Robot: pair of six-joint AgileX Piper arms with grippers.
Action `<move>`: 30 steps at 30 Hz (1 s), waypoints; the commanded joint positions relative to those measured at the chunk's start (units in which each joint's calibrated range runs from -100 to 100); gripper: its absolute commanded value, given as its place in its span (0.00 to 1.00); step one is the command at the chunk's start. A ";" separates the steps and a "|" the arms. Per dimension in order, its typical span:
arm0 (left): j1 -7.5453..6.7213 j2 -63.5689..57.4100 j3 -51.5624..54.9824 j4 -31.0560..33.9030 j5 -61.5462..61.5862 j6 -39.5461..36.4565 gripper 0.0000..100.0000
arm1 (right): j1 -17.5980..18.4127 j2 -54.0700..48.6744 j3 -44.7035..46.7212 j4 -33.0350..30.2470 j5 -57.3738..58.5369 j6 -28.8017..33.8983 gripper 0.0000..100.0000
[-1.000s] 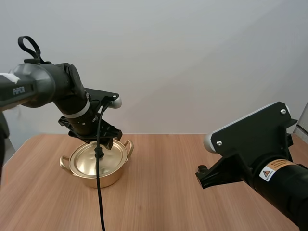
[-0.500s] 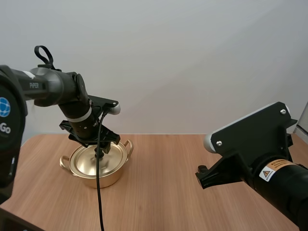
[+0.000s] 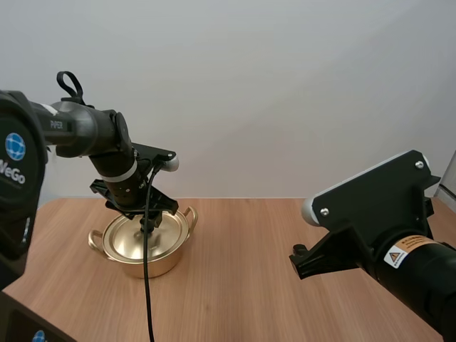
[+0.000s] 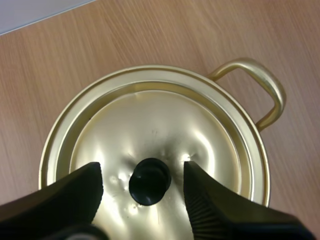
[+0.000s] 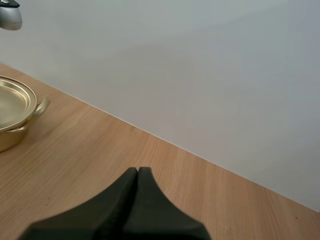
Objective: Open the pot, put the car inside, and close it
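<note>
A gold pot (image 3: pixel 144 246) with two loop handles stands on the left part of the wooden table, its gold lid (image 4: pixel 165 130) on it. The lid carries a black knob (image 4: pixel 149 181) in its middle. My left gripper (image 4: pixel 143 186) hangs just over the lid, open, one finger on each side of the knob and neither touching it. In the high view that gripper (image 3: pixel 148 219) sits right above the lid's centre. My right gripper (image 5: pixel 138 172) is shut on nothing, its fingers one dark wedge above bare table, well to the right of the pot (image 5: pixel 15 112).
The wooden table (image 3: pixel 235 285) runs to a pale wall behind. My right arm's big black body (image 3: pixel 385 228) fills the near right of the high view. Bare wood lies between the pot and that arm.
The left arm has swung a little and settled its gripper lower over the lid's knob. The pot, the lid and the right arm have stayed put.
</note>
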 commanded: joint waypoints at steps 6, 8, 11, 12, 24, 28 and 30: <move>0.02 0.04 0.05 0.01 0.62 0.09 0.58 | 0.02 -0.05 0.06 0.03 0.07 -0.01 0.00; 0.02 0.04 0.05 0.01 0.62 0.09 0.58 | 0.02 -0.05 0.06 0.03 0.07 -0.01 0.00; 0.02 0.04 0.05 0.01 0.62 0.09 0.58 | -0.06 -0.05 0.06 0.01 0.07 -0.01 0.00; 0.02 0.04 0.05 -0.11 0.62 0.09 0.58 | -0.13 -0.05 0.06 0.01 0.07 -0.01 0.00; 0.02 2.41 0.05 -0.11 1.06 0.09 0.58 | -0.28 -0.05 0.06 0.01 0.07 -0.01 0.00; 0.02 2.73 0.05 -0.11 0.64 0.09 0.58 | -0.28 -0.05 0.06 0.01 0.07 -0.01 0.00; 0.02 2.73 0.05 -0.11 0.48 0.09 0.58 | -0.28 -0.05 0.06 0.01 0.07 -0.01 0.00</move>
